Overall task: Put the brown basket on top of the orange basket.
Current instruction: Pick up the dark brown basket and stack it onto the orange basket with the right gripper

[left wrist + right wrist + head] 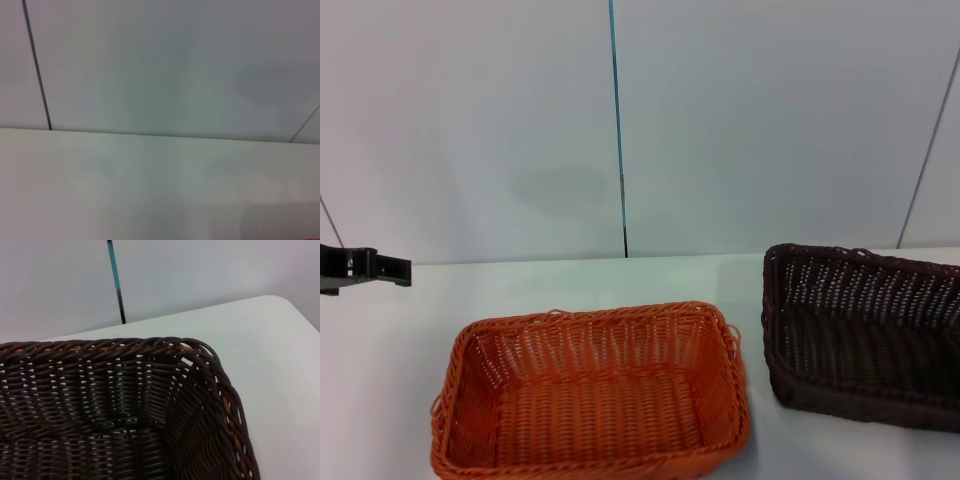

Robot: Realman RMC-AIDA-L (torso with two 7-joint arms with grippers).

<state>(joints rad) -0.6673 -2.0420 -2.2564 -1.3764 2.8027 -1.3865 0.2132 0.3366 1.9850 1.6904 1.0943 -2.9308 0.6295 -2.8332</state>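
A: Two baskets sit on the white desk (390,330), and neither is on top of the other.

B: Where exactly is each one?

A: In the head view the orange basket (595,395) lies low and near the middle, its open side up, its braided rim running all the way round. The brown basket (865,335) stands to its right, near but with a strip of bare desk between them, and its right end runs out of the picture. It looks tilted, the far side showing higher than the near one.

B: And the arms?

A: The left end effector (365,268) shows as a dark piece at the left edge of the head view, above the far part of the desk, well apart from both baskets. I cannot tell whether its fingers are spread or closed. Its wrist camera shows only the bare desk (125,185) meeting the pale wall (165,65).

B: The right one?

A: The right end effector is not visible in any picture, so its state cannot be read. Its wrist camera looks down into the brown basket (110,410) from close by, at one inner corner, with the desk (270,350) beyond the rim. A dark seam (618,130) runs down the wall behind.
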